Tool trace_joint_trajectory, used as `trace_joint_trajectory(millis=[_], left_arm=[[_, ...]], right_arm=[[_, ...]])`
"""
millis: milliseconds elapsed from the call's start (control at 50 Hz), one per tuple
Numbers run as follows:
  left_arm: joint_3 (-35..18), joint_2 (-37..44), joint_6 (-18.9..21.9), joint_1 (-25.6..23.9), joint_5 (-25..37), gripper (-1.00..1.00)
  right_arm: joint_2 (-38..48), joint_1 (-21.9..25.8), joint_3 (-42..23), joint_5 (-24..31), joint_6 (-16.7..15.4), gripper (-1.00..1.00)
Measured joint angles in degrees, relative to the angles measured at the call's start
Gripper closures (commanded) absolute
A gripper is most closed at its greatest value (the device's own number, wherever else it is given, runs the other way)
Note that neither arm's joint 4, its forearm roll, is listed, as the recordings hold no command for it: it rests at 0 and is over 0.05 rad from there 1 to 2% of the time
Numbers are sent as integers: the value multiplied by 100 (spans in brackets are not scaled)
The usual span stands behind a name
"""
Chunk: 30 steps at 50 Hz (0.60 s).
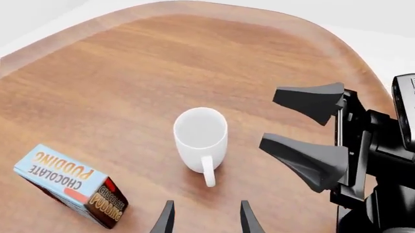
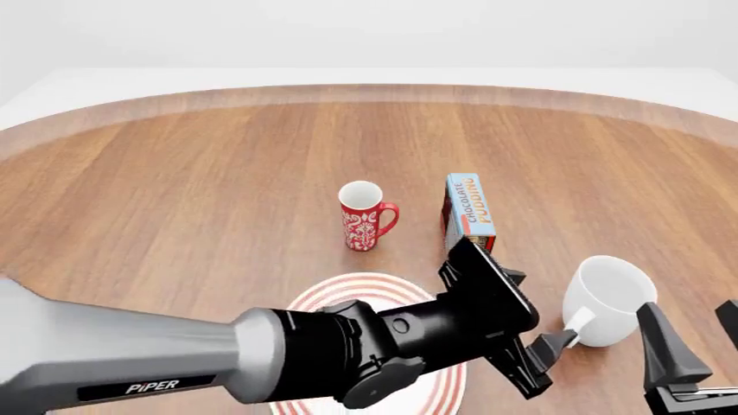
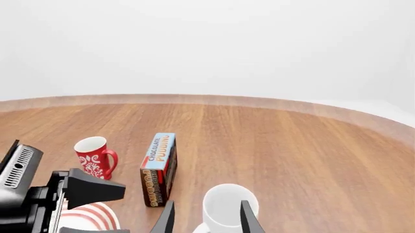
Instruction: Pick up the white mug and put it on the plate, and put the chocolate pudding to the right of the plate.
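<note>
We see the white mug [image 2: 607, 298] standing upright on the wooden desk [image 2: 207, 181], toward the front right, its loop handle turned to the left arm. The left claw [image 2: 551, 356] reaches across from the left, over the plate [image 2: 346, 290], and its fingers stand spread apart right at the handle, holding nothing; whether a fingertip already touches the handle we cannot tell from here. In the left wrist view the mug [image 1: 201, 138] sits just ahead of the two fingertips with its handle pointing back at them.

The right claw [image 2: 697, 341] hovers at the front right corner, just beside the mug, its fingers parted and empty. In the right wrist view the mug [image 3: 227, 211] shows between its fingertips [image 3: 167, 218].

The plate lies at the front centre, mostly hidden beneath the left arm, only its red-ringed rim showing. The chocolate pudding [image 2: 469, 212] lies on the desk behind the plate and to its right, light-blue face upward, left of the white mug. A red mug [image 2: 365, 216] stands upright just left of the carton.
</note>
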Motion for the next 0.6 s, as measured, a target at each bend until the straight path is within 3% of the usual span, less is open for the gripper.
trace_joint_trajectory(millis=[600], left_arm=[[-602, 550, 4, -11, 360, -100]], right_arm=[[108, 5, 7, -111, 12, -100]])
